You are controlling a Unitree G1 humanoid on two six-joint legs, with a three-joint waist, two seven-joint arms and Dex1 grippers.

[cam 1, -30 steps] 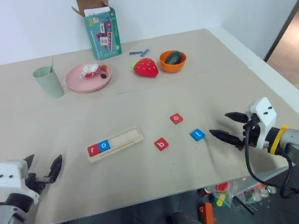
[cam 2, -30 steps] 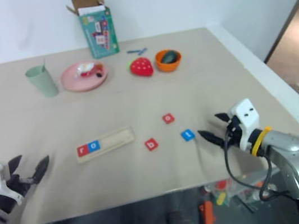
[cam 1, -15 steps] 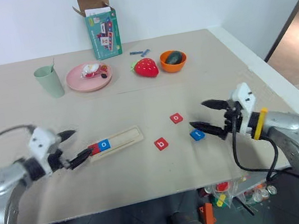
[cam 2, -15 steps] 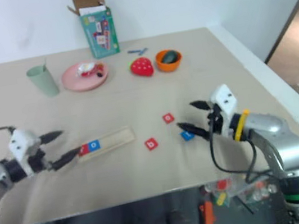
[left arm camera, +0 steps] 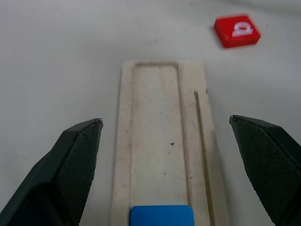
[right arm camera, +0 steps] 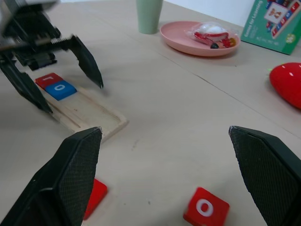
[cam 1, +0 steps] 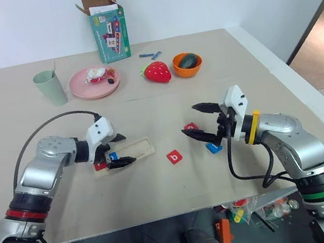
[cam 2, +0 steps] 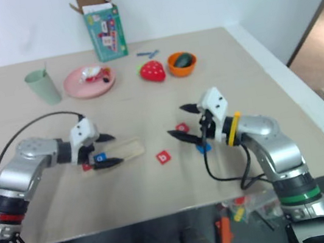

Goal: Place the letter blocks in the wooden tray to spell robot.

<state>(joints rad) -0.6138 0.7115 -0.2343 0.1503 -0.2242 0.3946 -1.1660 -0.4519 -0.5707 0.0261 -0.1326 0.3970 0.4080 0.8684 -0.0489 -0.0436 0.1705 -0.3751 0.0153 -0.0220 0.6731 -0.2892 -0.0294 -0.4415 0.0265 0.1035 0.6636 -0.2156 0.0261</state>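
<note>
The pale wooden tray (cam 1: 131, 152) lies flat, its left end holding a red r block (right arm camera: 47, 80) and blue o block (right arm camera: 61, 89). At its three o'clock lie red b (cam 1: 175, 156), red o (right arm camera: 206, 208) and a blue block (cam 1: 214, 148).

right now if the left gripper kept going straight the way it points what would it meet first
Probably the wooden tray: the open left gripper straddles its bare groove, angled down, just past the blue o block. Beyond the tray's far end lies the red b block. Depth is uncertain.

Left pincer (cam 1: 119, 150) straddles wooden tray (cam 1: 138, 149); groove beyond free.
</note>
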